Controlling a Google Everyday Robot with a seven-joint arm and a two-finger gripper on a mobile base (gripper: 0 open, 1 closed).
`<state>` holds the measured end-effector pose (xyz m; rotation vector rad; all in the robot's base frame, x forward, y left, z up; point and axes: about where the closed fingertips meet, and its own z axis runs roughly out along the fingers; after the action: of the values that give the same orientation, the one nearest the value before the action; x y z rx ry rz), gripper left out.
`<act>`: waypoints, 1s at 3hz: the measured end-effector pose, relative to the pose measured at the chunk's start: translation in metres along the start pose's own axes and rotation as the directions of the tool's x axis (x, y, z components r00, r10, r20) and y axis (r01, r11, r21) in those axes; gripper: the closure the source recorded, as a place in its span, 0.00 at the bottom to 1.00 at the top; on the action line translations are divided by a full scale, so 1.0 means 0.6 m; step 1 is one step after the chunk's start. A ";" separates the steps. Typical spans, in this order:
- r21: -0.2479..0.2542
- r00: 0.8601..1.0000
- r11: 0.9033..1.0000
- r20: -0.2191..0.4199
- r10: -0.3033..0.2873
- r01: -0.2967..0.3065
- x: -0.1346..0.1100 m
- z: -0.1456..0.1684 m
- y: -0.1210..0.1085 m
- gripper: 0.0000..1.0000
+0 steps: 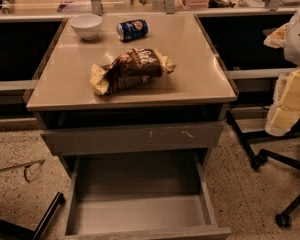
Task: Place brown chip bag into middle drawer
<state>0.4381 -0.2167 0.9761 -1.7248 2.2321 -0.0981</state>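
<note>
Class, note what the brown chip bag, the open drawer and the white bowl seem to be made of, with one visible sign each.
Brown chip bag: probably foil or plastic film, glossy; crumpled, glinting. Middle drawer: likely painted metal, matt grey; thin flat walls. Bowl: ceramic or plastic, smooth white; cannot tell which. The gripper is at the right edge, apart from them.

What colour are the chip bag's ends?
Pale yellow; the brown chip bag shows best in the camera view. The tool is in view.
</note>
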 end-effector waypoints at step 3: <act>0.003 0.986 0.993 0.121 -0.115 0.115 -0.098 0.064 -0.093 0.00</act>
<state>0.5143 -0.1702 0.9656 -1.8109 2.0484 -0.0149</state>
